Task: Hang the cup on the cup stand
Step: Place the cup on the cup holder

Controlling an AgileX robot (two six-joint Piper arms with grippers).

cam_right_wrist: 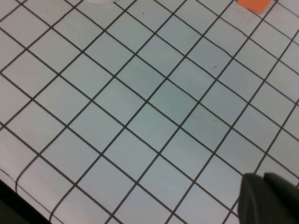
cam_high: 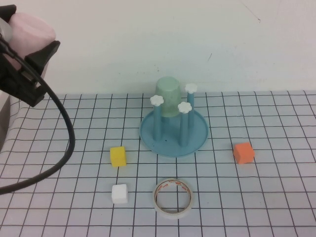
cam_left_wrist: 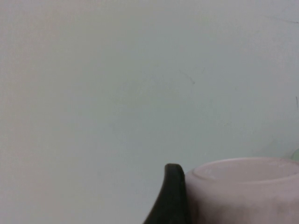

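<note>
The pale pink cup (cam_high: 35, 25) is held high at the far left, well above the gridded mat, with my left gripper (cam_high: 29, 32) open around it. One black finger (cam_left_wrist: 174, 196) presses flat against the cup's (cam_left_wrist: 243, 191) side in the left wrist view; the other finger is out of frame. The blue cup stand (cam_high: 174, 134) sits mid-table, far to the right of and below the held cup, with white flower caps on its pegs. My right gripper (cam_right_wrist: 268, 198) is shut, empty, over bare mat and outside the high view.
A pale green cup (cam_high: 171, 96) hangs upside down on a rear peg. A yellow block (cam_high: 118, 156), white block (cam_high: 120, 193) and tape roll (cam_high: 173, 198) lie in front of the stand, an orange block (cam_high: 243, 152) to its right. A black cable (cam_high: 66, 143) hangs from the left arm.
</note>
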